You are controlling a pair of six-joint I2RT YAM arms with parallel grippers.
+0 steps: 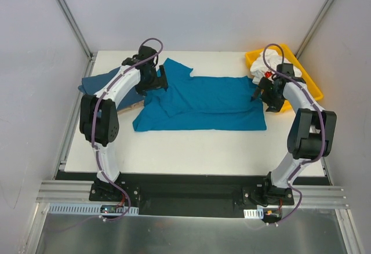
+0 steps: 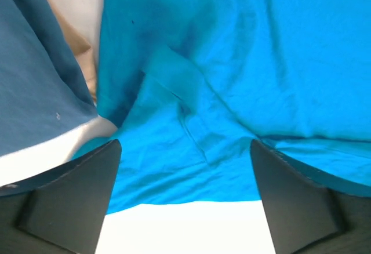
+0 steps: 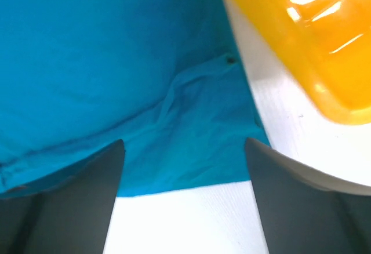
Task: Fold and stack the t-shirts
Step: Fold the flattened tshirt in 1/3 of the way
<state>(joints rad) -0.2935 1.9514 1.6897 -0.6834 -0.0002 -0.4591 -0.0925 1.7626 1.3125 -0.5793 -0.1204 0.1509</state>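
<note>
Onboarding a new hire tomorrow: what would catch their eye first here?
A bright teal shirt spread across the middle of the table, the left gripper and right gripper open over its ends. A yellow tray sits at the far right corner; a darker blue shirt lies far left.

Bright teal-blue cotton t-shirt (image 1: pixel 203 100): lies flat across the middle of the table, long axis left to right, partly folded into a rough rectangle. One sleeve sticks out at the far left corner. Soft creases run along the near edge.

Darker slate-blue cloth t-shirt (image 1: pixel 95 83): folded at the table's left side, its right edge touching the teal shirt.

Beige cloth t-shirt (image 2: pixel 78 39): only a narrow strip shows between the two blue shirts; the rest is hidden.
</note>
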